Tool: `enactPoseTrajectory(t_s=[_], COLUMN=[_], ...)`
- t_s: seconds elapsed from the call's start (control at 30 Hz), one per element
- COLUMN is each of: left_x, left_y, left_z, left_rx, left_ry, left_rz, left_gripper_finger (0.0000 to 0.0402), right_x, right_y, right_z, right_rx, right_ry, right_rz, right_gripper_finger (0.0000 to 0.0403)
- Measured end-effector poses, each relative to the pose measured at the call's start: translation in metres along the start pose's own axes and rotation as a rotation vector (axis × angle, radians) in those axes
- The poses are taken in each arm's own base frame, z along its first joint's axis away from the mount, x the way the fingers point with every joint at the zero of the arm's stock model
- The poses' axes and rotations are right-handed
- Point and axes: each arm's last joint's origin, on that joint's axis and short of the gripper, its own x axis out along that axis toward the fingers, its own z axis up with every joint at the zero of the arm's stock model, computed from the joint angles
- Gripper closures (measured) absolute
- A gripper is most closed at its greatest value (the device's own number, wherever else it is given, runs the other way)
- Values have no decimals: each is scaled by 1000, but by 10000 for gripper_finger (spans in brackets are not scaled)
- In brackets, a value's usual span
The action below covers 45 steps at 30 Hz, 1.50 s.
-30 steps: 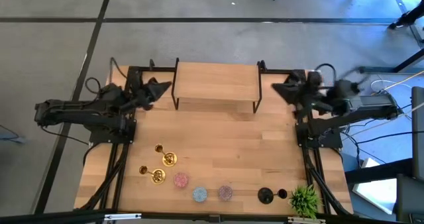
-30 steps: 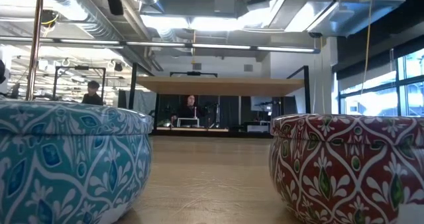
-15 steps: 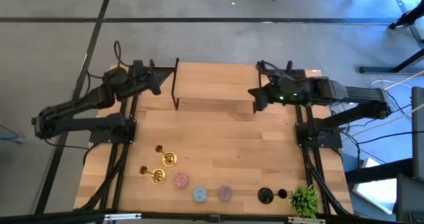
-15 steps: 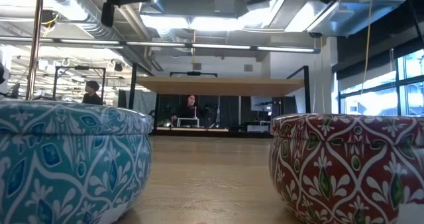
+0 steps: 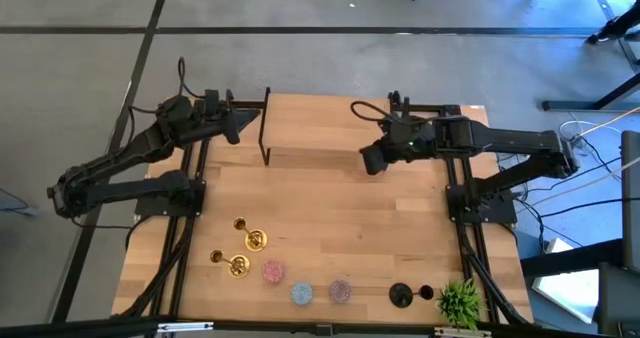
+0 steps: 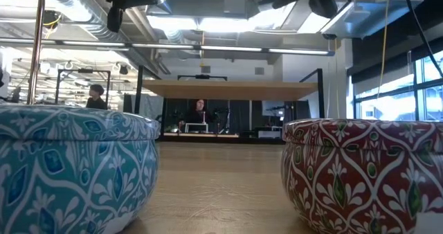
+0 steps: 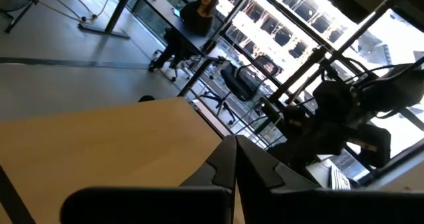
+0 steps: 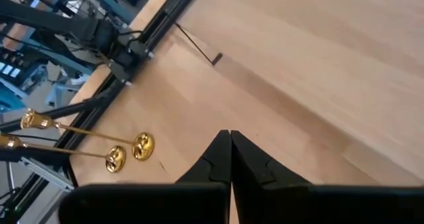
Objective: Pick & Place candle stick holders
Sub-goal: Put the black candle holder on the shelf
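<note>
Both arms are up at the far end of the pale wooden table (image 5: pixel 330 218), and nothing is in hand yet. Your right gripper (image 5: pixel 372 158) hangs over the raised wooden shelf (image 5: pixel 325 128), its two dark fingers (image 8: pixel 228 159) pressed tip to tip and holding nothing. Your left gripper (image 5: pixel 243 128) sits by the shelf's left post, fingers (image 7: pixel 233 163) likewise closed together and empty.

Your targets are all lined up along the near edge, well apart from both grippers. On the left are the two shiny gold candle sticks on round bases (image 5: pixel 245 240); the right wrist view shows them standing close side by side (image 8: pixel 126 152). Next come the small squat pink holder (image 5: pixel 272 272), the light blue one (image 5: pixel 301 294) and the purple one (image 5: pixel 340 291). Further right is the slim black candle stick on its round base (image 5: pixel 402 295), just beside the small green spiky plant (image 5: pixel 459 300).

Watch these risks, operator. Those tall sticks look top-heavy, so a closed claw arriving low would likely knock one over; open the fingers before you descend. The gold pair stands so close that reaching for one could topple the other. On the right, the plant crowds the black stick.
</note>
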Motion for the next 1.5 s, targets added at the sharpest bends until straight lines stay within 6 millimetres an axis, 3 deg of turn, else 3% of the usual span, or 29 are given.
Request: enactPoseTrajectory(t_s=[0.37,0.63,1.03,1.27,1.5], left_x=[-1,-2,-7,-8,-7], left_y=[6,13,23,25,23], left_z=[-10,-19,-32,-35,-39], left_rx=[-12,4,9,11,17], left_ry=[120,218,355,386,416], left_rz=[33,113,214,237,225], left_gripper_finger=[400,400,400,400,400], right_x=[-1,-1,15,17,1], right_y=[10,12,11,15,5], right_z=[1,-1,-21,-45,-79], right_rx=[-51,29,32,-81,101], right_ry=[63,143,345,444,772], right_rz=[167,234,197,123,-115], right_gripper_finger=[402,402,399,343,259])
